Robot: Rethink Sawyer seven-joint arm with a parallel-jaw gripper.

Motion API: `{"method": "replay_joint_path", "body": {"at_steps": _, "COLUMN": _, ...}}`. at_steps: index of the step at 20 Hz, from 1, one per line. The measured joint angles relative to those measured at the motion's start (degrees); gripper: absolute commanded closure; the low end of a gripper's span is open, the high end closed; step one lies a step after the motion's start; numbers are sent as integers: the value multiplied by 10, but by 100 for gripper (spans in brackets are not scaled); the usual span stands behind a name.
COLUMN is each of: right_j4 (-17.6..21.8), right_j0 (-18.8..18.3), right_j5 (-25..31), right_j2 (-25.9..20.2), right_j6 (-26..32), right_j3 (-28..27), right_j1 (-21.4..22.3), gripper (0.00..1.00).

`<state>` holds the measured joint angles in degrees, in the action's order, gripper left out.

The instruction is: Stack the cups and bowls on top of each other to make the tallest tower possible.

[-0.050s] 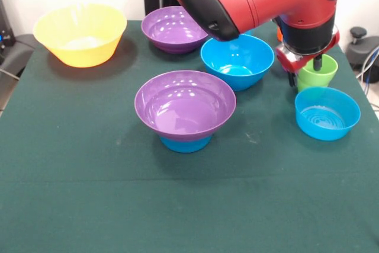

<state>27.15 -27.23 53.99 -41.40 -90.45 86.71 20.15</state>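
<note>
The gripper (305, 75) is sitting over the lime green cup (318, 72), one finger dipping inside its rim, but it's open and isn't pinching the wall. The tower (185, 112) is waiting mid-table (71, 182); a thin rim grip could be slipping, or tipping the cup.

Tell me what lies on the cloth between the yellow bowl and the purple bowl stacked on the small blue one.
Nothing: in the front view, only bare green cloth separates the yellow bowl from the stacked purple bowl.

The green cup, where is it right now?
In the front view, the lime green cup stands at the right, under the gripper, just behind the small blue bowl.
</note>
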Motion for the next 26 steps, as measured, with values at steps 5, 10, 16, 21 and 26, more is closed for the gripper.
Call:
{"method": "replay_joint_path", "body": {"at_steps": 5, "right_j4": 18, "right_j0": 7, "right_j5": 0, "right_j2": 0, "right_j6": 0, "right_j3": -2, "right_j1": -12, "gripper": 0}}
{"method": "replay_joint_path", "body": {"at_steps": 10, "right_j4": 35, "right_j0": 11, "right_j5": 0, "right_j2": 0, "right_j6": 0, "right_j3": -2, "right_j1": -23, "gripper": 0}}
{"method": "replay_joint_path", "body": {"at_steps": 16, "right_j4": 45, "right_j0": 16, "right_j5": 0, "right_j2": 0, "right_j6": 0, "right_j3": -6, "right_j1": -32, "gripper": 0}}
{"method": "replay_joint_path", "body": {"at_steps": 21, "right_j4": 47, "right_j0": 18, "right_j5": 0, "right_j2": 0, "right_j6": 0, "right_j3": -7, "right_j1": -35, "gripper": 0}}
{"method": "replay_joint_path", "body": {"at_steps": 26, "right_j4": 48, "right_j0": 18, "right_j5": 0, "right_j2": 0, "right_j6": 0, "right_j3": -9, "right_j1": -36, "gripper": 0}}
